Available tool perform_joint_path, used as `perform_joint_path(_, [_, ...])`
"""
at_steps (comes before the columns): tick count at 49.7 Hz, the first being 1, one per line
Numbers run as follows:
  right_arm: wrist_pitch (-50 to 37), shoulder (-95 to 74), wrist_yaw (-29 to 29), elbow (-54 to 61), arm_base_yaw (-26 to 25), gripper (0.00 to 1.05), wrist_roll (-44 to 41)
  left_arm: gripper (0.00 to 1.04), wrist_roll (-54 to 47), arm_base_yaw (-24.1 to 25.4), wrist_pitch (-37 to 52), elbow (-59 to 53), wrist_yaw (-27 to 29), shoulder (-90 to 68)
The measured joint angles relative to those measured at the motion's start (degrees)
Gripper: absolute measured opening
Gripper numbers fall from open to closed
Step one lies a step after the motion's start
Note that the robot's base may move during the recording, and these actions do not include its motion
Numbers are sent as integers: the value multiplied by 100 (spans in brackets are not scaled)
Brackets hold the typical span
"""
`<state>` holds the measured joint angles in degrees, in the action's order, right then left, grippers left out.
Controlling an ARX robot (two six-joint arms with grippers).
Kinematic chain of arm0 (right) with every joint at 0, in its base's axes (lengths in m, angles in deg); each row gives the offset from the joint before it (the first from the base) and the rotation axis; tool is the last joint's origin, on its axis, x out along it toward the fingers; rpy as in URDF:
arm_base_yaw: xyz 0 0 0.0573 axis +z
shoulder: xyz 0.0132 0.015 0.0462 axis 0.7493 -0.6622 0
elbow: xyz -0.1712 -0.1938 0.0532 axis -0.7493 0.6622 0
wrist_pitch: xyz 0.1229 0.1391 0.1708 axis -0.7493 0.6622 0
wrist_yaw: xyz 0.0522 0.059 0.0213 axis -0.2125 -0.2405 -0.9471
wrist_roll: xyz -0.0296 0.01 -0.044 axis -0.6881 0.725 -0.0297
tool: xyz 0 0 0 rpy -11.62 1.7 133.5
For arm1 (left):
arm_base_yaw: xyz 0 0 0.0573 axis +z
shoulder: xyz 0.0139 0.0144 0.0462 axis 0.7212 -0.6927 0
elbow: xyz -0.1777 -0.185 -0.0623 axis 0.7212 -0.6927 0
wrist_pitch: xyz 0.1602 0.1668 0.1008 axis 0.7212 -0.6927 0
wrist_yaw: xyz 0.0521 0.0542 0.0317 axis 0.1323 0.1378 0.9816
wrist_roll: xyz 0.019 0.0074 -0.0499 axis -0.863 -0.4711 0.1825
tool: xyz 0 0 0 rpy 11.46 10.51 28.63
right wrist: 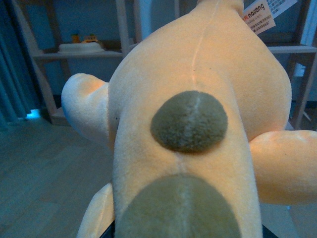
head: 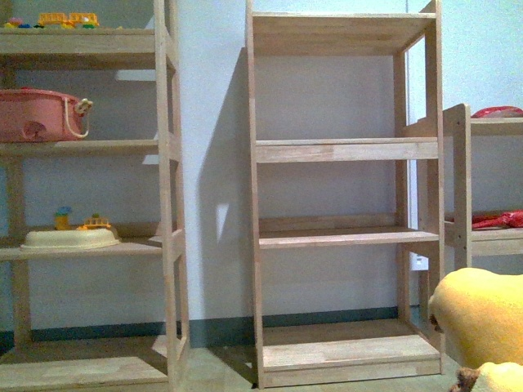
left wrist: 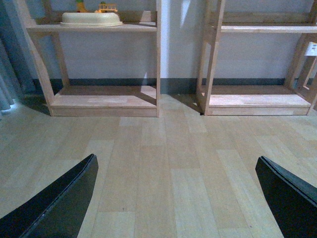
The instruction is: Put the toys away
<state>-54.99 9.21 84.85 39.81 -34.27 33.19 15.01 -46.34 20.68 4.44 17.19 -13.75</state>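
Note:
The plush animal (right wrist: 198, 94) is orange-yellow with olive-brown patches and fills most of the right wrist view. A printed tag (right wrist: 258, 16) hangs at its far end. In the front view its yellow body (head: 482, 314) bulges in at the lower right corner, low in front of the right shelf unit. My right gripper (right wrist: 187, 233) is shut on the plush animal, and only dark slivers of its fingers show beside the plush. My left gripper (left wrist: 176, 198) hangs open above the wood floor, with nothing between its black fingers (left wrist: 59, 203).
Three wooden shelf units stand against the pale wall. The left one (head: 167, 204) carries a pink basket (head: 37, 114), a cream tray (head: 69, 238) and small toys on top. The right one (head: 458, 180) holds red items (head: 498, 219). Pale wood floor (left wrist: 163, 148) lies in front.

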Motion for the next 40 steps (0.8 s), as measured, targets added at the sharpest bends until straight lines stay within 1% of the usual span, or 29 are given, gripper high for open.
perform_joint_path(40, [0,0,-17,0,4,20,0,99,0,0,0,0,2,0])
